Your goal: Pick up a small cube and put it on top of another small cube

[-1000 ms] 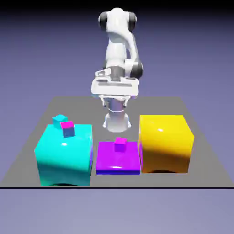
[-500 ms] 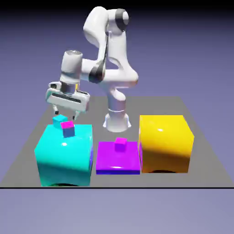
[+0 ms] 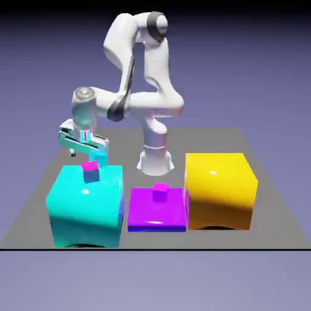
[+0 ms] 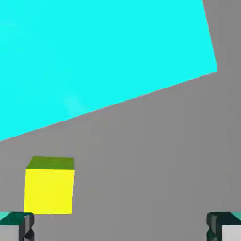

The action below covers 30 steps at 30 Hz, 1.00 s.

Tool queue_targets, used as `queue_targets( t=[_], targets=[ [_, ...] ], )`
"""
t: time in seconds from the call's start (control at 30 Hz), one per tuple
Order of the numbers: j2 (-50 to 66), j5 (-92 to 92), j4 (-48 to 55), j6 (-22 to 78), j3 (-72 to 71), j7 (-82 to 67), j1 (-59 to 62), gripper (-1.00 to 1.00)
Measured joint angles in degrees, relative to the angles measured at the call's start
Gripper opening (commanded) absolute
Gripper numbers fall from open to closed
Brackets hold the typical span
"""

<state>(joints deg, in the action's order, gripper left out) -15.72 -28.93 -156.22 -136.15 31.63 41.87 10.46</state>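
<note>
The jaws of the gripper [image 4: 120, 228] stand wide apart. Nearest, close to the hand view's left fingertip, lies the yellow-and-green cube [image 4: 49, 190]. Past it is the big cyan block [image 4: 103, 52]. Farther from the jaws, toward the exterior view's right, come the purple slab [image 3: 156, 212] bearing a pink cube [image 3: 160, 192], then the big orange block [image 3: 218, 191].

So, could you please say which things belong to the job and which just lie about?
Job: small yellow cube; small pink-topped cube or small pink cube, target unclear.
Lying about: big turquoise block; flat purple block; big orange block.
</note>
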Motion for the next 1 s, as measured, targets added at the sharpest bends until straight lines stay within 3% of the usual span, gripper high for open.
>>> queue_targets(
  t=[0.4,0.77,0.83,1.0],
  targets=[
    [5.86,16.58,-10.11,-16.69,-24.92,-12.52,22.78,0.0],
    [12.49,33.18,-10.88,-29.7,-47.49,-20.26,42.89,0.0],
    [12.8,35.0,-12.9,-31.56,-46.96,-22.07,47.15,0.0],
    [20.42,25.05,-11.24,-37.53,-40.61,-14.8,42.88,0.0]
  ],
)
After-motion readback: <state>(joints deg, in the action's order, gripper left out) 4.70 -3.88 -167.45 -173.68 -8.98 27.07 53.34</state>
